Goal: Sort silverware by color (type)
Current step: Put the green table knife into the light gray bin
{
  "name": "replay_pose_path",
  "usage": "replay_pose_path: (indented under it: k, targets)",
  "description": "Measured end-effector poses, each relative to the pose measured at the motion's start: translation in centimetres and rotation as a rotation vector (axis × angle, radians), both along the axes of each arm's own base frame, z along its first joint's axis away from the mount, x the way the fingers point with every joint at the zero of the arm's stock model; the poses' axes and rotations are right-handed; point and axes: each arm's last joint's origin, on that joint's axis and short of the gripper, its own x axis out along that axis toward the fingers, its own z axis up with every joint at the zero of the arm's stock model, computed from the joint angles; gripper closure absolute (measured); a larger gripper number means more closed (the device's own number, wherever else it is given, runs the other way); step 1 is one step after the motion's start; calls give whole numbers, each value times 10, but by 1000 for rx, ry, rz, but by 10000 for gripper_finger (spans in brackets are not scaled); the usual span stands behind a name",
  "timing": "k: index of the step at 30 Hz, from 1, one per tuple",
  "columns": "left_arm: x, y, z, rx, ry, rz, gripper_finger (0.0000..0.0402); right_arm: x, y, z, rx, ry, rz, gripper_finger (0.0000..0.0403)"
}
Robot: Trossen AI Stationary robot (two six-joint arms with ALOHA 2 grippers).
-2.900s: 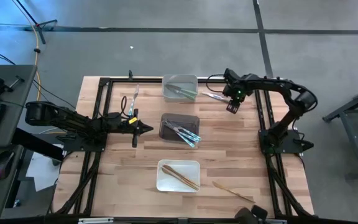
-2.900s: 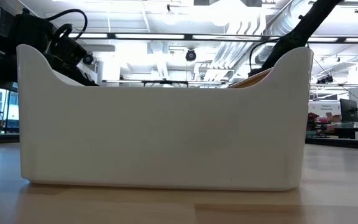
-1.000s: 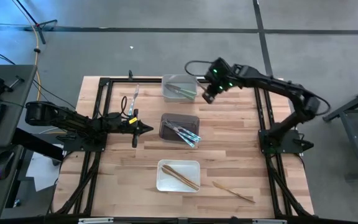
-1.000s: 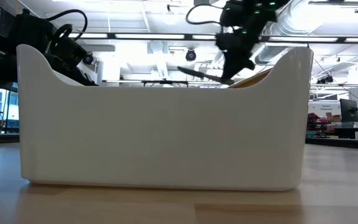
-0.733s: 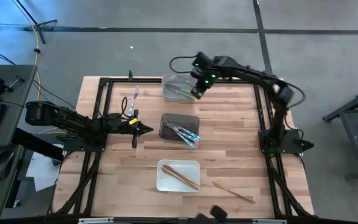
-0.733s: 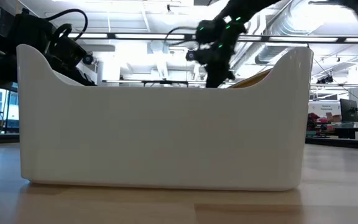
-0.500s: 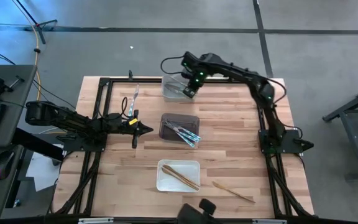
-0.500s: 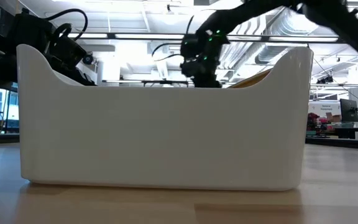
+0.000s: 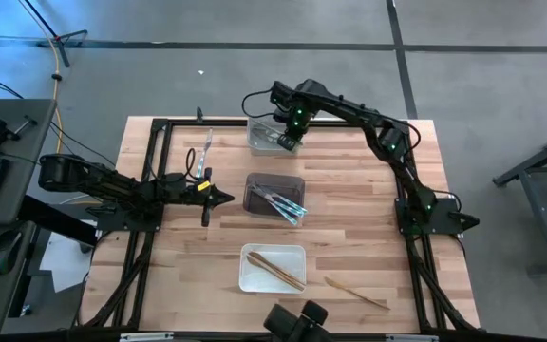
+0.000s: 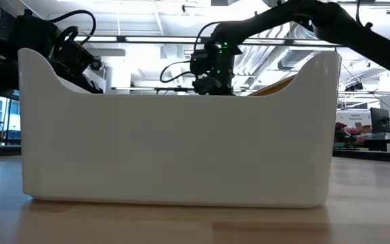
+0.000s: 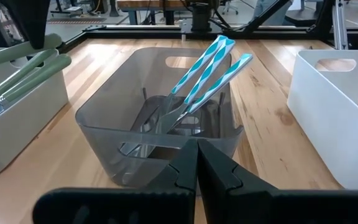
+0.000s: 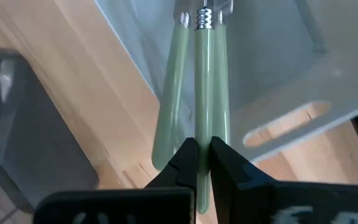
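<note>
Now the right gripper [image 9: 291,134] reaches over the far bin [image 9: 260,142], a pale container at the far middle of the table [image 9: 368,218], its fingers pinched tight on the handle of an olive green utensil [image 12: 204,93]. In the right wrist view that handle runs straight out from between the fingertips over the bin's wall, with another green handle [image 12: 171,99] lying just beside it.

Across the table, the left gripper [image 9: 226,197] waits at the left, just beside the dark middle bin [image 9: 253,190], with its fingers closed together and nothing between them. That bin holds the blue-silver utensils [image 11: 205,68], their striped handles leaning up against its right rim.

Nearest the front edge stands the white bin [image 9: 251,271], with tan wood-coloured utensils [image 9: 275,267] lying inside it. One more tan utensil [image 9: 356,293] lies loose on the table, to the right of the white bin and near the front edge. Another pale utensil [image 9: 207,144] lies on the table at the far left, well apart from the bins.
</note>
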Motion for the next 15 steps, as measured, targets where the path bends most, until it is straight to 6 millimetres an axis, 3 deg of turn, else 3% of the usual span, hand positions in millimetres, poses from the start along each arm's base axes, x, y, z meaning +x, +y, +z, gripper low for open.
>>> replay_pose_path:
  k: [10, 15]
  targets:
    - [0, 0, 0, -2, 0, 1, 401, -1, 0, 0, 3, 16, -1, 402]
    - [0, 0, 0, -3, 0, 1, 401, 0, 0, -1, -10, 10, 3, 380]
